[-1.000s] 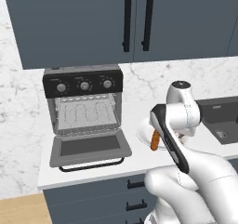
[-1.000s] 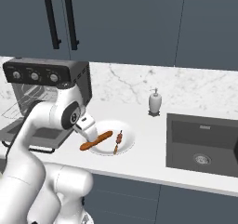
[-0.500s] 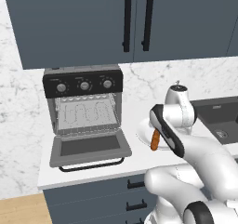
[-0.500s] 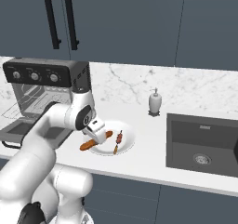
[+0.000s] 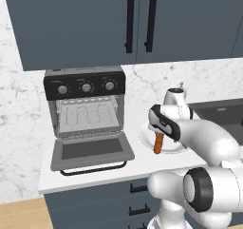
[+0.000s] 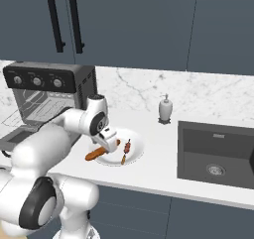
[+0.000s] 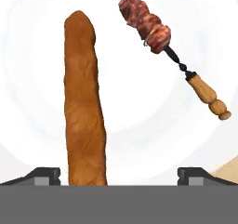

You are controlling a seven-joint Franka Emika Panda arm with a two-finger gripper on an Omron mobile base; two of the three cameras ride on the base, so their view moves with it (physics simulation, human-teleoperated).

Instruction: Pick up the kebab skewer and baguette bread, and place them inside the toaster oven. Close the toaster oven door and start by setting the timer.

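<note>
Lower than a second ago, the gripper (image 7: 119, 174) now hangs just above the white plate (image 6: 136, 151), jaws spread wide and holding nothing, the left fingertip (image 7: 45, 175) near the baguette bread (image 7: 84, 102). Beside the loaf on the plate lies the kebab skewer (image 7: 160, 37). Left of the plate, the toaster oven (image 5: 85, 107) stands with its door (image 5: 91, 152) dropped open.
</note>
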